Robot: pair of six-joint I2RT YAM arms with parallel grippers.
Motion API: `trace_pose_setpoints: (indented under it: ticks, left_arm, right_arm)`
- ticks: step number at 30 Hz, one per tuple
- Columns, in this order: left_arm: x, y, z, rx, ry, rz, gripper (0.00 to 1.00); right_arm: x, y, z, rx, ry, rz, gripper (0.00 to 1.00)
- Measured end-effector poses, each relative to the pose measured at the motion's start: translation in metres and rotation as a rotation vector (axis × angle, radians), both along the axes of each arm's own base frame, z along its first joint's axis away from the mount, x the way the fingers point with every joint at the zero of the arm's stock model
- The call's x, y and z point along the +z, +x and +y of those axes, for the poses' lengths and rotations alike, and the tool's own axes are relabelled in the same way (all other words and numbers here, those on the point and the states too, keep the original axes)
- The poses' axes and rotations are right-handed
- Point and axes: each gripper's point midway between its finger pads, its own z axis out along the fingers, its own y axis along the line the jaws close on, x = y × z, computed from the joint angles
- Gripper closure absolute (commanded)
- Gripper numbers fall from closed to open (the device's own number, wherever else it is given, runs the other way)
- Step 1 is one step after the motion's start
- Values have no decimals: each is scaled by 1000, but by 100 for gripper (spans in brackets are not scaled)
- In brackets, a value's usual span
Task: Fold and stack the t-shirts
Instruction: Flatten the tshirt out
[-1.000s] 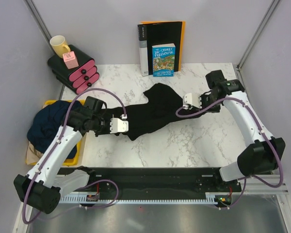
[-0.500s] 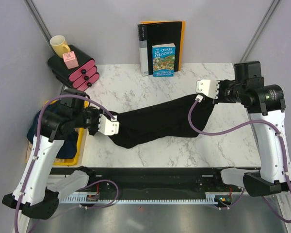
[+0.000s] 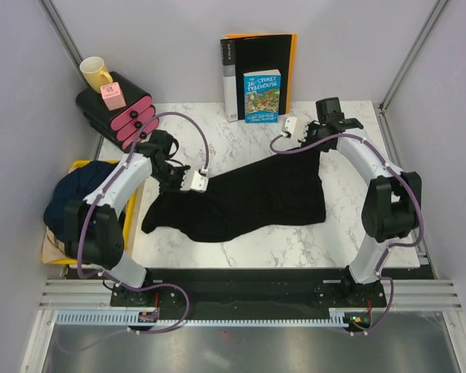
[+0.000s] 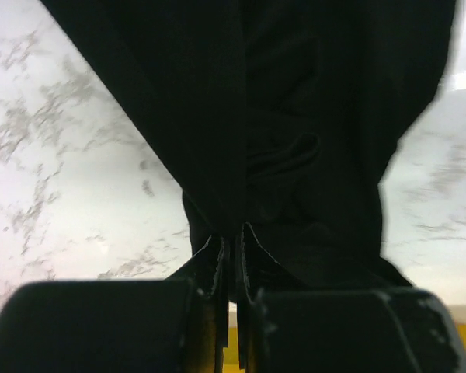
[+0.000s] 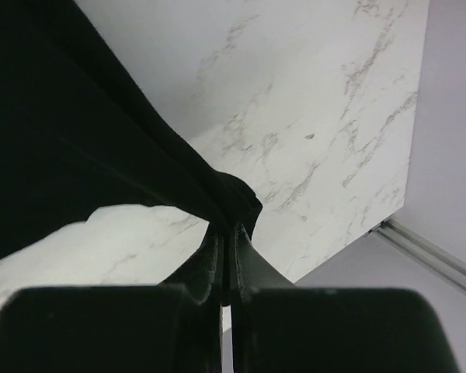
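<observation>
A black t-shirt (image 3: 248,198) lies spread across the middle of the marble table, with its far edge pulled taut between both grippers. My left gripper (image 3: 199,185) is shut on the shirt's far left corner; in the left wrist view the black cloth (image 4: 295,140) hangs from the shut gripper (image 4: 233,242). My right gripper (image 3: 299,144) is shut on the far right corner, and in the right wrist view the gripper (image 5: 227,230) pinches a bunched fold of cloth (image 5: 78,155). A dark navy t-shirt (image 3: 78,194) sits crumpled in the yellow tray (image 3: 113,258) at the left, with tan cloth (image 3: 53,247) under it.
A black binder with an orange back (image 3: 258,58) and a blue book (image 3: 262,97) stand at the back wall. A black and pink stack (image 3: 120,113) with a yellow mug (image 3: 95,73) and a pink cube (image 3: 113,96) sits back left. Grey walls enclose both sides.
Both arms have swung toward the back of the table. The black shirt, stretched in the air between them half a second ago, now lies spread on the table.
</observation>
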Motion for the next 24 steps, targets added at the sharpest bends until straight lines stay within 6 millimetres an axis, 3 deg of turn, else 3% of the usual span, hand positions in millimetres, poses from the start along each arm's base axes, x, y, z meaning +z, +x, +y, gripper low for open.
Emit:
trace_pose_setpoints:
  ticks: [1,2,5,6,8,11,14,18,21,24]
  left_arm:
    - [-4,10,0,14,3,-9,98]
    - [-8,27,2,40,10,-41,93]
    - [-14,58,9,91,50,-123,41]
    - [-14,68,13,118,74,-157,15]
    - [-16,87,26,189,124,-238,1]
    - [-18,104,42,286,181,-327,1]
    - [-18,109,54,355,210,-402,0]
    - [5,90,56,367,159,-487,0]
    - [26,69,43,288,70,-541,0]
    - [29,48,26,175,-8,-545,0]
  right_arm:
    - [-5,12,0,-18,1,-18,70]
    - [-9,26,-1,-37,-4,-46,49]
    - [-14,56,-6,-101,-21,-123,35]
    - [-13,66,-8,-124,-27,-155,34]
    - [-10,78,-13,-168,-34,-209,33]
    - [-4,85,-19,-214,-33,-268,33]
    - [-4,79,-22,-231,-31,-272,37]
    - [-14,40,-15,-150,-24,-121,37]
    - [-21,-5,-4,-42,-9,47,39]
    - [-30,-42,5,31,8,188,40]
